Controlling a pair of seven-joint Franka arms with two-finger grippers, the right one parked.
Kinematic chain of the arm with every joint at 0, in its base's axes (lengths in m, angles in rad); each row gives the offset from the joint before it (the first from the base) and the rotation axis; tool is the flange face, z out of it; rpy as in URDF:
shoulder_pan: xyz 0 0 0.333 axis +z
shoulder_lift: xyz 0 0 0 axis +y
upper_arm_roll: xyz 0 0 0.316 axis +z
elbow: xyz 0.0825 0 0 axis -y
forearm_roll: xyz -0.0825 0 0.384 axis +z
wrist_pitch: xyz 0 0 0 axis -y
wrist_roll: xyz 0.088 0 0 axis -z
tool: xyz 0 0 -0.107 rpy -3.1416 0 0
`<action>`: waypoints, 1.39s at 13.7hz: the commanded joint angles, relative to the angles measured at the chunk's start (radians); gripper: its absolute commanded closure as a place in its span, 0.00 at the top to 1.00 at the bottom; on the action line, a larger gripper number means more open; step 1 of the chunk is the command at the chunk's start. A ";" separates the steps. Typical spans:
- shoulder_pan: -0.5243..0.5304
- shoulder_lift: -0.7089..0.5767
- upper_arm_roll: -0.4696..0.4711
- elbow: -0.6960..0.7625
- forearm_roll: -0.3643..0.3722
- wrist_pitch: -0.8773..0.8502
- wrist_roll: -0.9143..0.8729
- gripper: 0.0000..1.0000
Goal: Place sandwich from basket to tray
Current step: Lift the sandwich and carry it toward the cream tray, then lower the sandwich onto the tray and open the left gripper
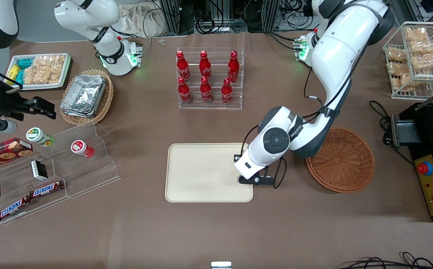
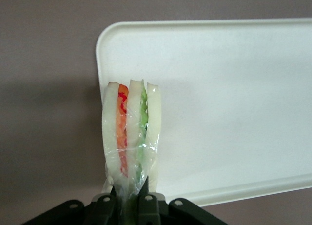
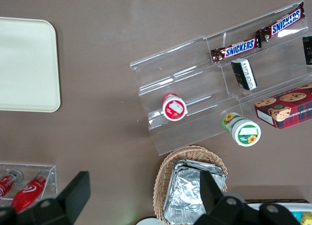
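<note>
My left gripper is shut on the sandwich, a wedge of white bread with red, orange and green layers in clear wrap. It holds the wedge by its narrow end over a corner of the cream-beige tray. In the front view the gripper hangs over the tray's edge nearest the working arm's end of the table, and the arm hides the sandwich. The reddish-brown wicker basket lies beside the tray, toward the working arm's end, with nothing in it.
A clear rack of red bottles stands farther from the front camera than the tray. A tan basket with foil trays, a white snack tray and an acrylic snack stand lie toward the parked arm's end. A black machine sits beside the basket.
</note>
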 commanded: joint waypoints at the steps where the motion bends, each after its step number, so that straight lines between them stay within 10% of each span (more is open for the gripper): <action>1: -0.011 0.058 -0.002 0.051 0.010 0.009 0.099 0.00; 4: -0.013 0.062 -0.002 0.050 0.004 0.007 0.087 0.07; 6: -0.013 0.061 -0.002 0.048 0.002 0.000 0.071 0.97; 19: 0.056 -0.140 -0.001 0.134 -0.053 -0.399 0.026 0.99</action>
